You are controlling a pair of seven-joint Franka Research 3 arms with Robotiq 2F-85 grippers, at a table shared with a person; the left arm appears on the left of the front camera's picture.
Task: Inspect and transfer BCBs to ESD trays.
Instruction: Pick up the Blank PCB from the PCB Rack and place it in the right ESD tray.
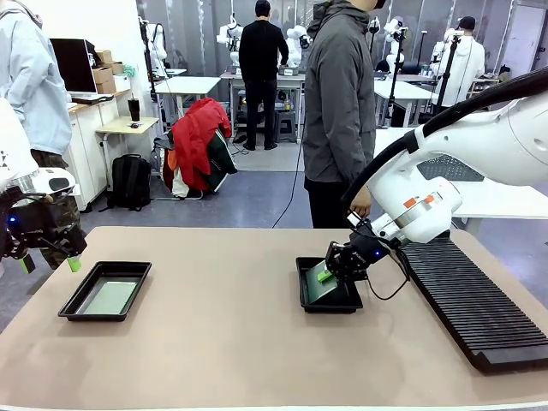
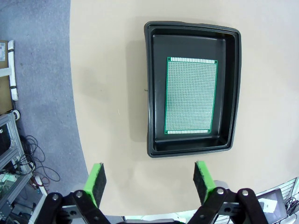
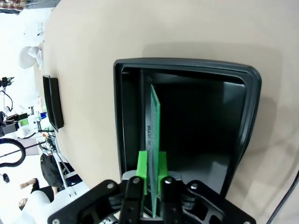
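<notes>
From the front we see the right gripper (image 1: 342, 264) over the right tray (image 1: 329, 300), near the ribbed rack (image 1: 471, 300). The left wrist view shows the left gripper (image 2: 149, 179) spread wide above a board (image 2: 191, 95) lying in the left tray (image 2: 154, 93). In the right wrist view the pads (image 3: 144, 170) pinch an upright board (image 3: 153, 126), perhaps loosely.

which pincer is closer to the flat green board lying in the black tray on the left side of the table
Left. The left pincer hangs open just off the rim of the shallow black plastic tray holding that flat green gridded board; the right pincer is across the table.
</notes>
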